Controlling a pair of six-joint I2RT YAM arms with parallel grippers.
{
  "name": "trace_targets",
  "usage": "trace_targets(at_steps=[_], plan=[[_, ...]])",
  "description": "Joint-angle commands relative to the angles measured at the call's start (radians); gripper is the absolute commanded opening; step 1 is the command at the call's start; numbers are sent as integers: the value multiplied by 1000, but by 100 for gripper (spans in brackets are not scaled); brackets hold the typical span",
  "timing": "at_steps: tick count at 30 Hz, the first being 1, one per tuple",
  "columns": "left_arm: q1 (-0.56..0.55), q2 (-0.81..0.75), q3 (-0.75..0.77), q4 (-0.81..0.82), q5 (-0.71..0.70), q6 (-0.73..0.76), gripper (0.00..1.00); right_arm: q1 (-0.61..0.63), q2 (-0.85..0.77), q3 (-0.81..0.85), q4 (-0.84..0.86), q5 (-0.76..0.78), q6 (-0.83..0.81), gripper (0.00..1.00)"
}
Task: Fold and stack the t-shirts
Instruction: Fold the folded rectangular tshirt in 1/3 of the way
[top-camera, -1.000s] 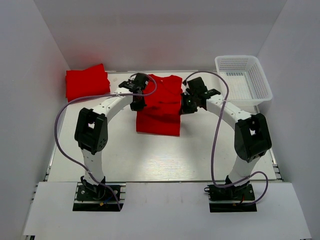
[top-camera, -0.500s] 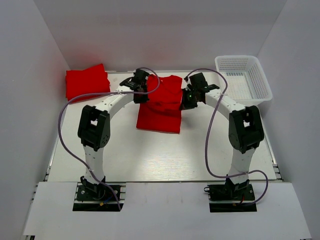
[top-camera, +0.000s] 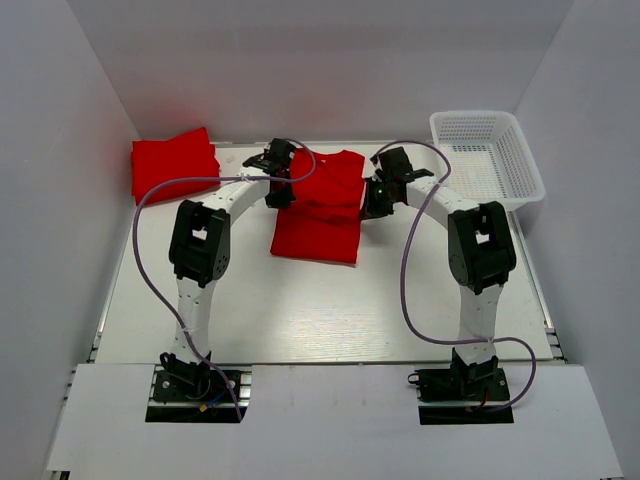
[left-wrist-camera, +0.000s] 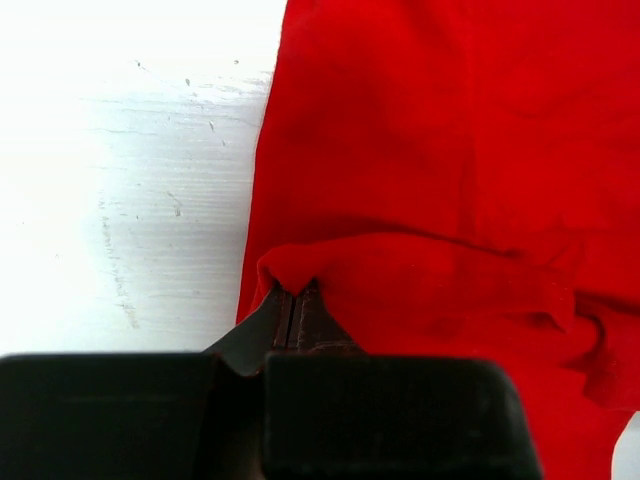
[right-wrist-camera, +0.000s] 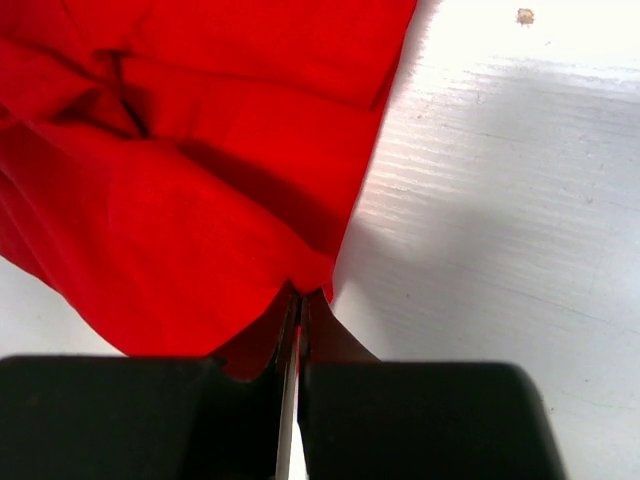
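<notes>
A red t-shirt (top-camera: 320, 208) lies partly folded at the middle back of the table. My left gripper (top-camera: 279, 189) is shut on its left edge, and the left wrist view shows the pinched fold of red fabric (left-wrist-camera: 300, 268) between the fingertips. My right gripper (top-camera: 373, 203) is shut on its right edge, and the right wrist view shows the cloth corner (right-wrist-camera: 300, 275) held in the closed jaws. A second red t-shirt (top-camera: 174, 164) lies folded at the back left corner.
A white plastic mesh basket (top-camera: 488, 160) stands at the back right. White walls enclose the table on three sides. Purple cables loop from both arms over the table.
Both grippers have moved toward the back with the shirt's edges in them. The shirt's near hem has drawn back a little and the arms reach out straighter.
</notes>
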Motion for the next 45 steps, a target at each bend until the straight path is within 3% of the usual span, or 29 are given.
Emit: trace_targets(at_steps=[1, 9, 10, 11, 13, 15, 16, 17, 20, 21, 22, 25, 28, 34, 36, 40, 45], plan=[[16, -5, 43, 11, 16, -6, 0, -11, 4, 49, 56, -5, 14, 0], [25, -18, 11, 48, 25, -16, 0, -16, 34, 75, 82, -31, 2, 0], [25, -18, 11, 48, 25, -16, 6, -16, 37, 81, 76, -34, 2, 0], [25, -18, 11, 48, 25, -16, 32, -16, 38, 91, 78, -32, 3, 1], [25, -9, 32, 57, 34, -16, 45, -22, 57, 104, 76, -32, 8, 7], [35, 14, 64, 83, 34, -16, 74, -34, 78, 158, 85, -34, 17, 19], [45, 24, 81, 93, 34, -16, 80, -40, 105, 180, 92, -40, 25, 24], [45, 34, 99, 111, 48, -16, 86, -43, 136, 234, 95, -46, 28, 31], [70, 91, 243, 120, 60, -26, 92, -74, 197, 364, 101, -75, 77, 70], [85, 122, 277, 101, 60, -26, 96, -88, 208, 415, 102, -78, 93, 90], [99, 133, 308, 91, 60, -26, 99, -91, 218, 425, 99, -83, 100, 90], [123, 133, 362, 79, 117, -22, 99, -102, 190, 404, 96, -140, 45, 90], [134, 50, 281, 88, 132, 6, 99, -93, 95, 292, 92, -132, -84, 90], [124, -261, -145, 195, 167, 56, 99, -36, -95, 36, 79, -149, -277, 90], [110, -326, -288, 218, 194, 56, 99, 9, -118, 16, 61, -149, -313, 90], [101, -436, -518, 348, 409, 56, 99, 85, -120, -17, 56, -186, -325, 90], [82, -475, -641, 455, 500, 46, 99, 150, -55, 31, 84, -203, -293, 90]])
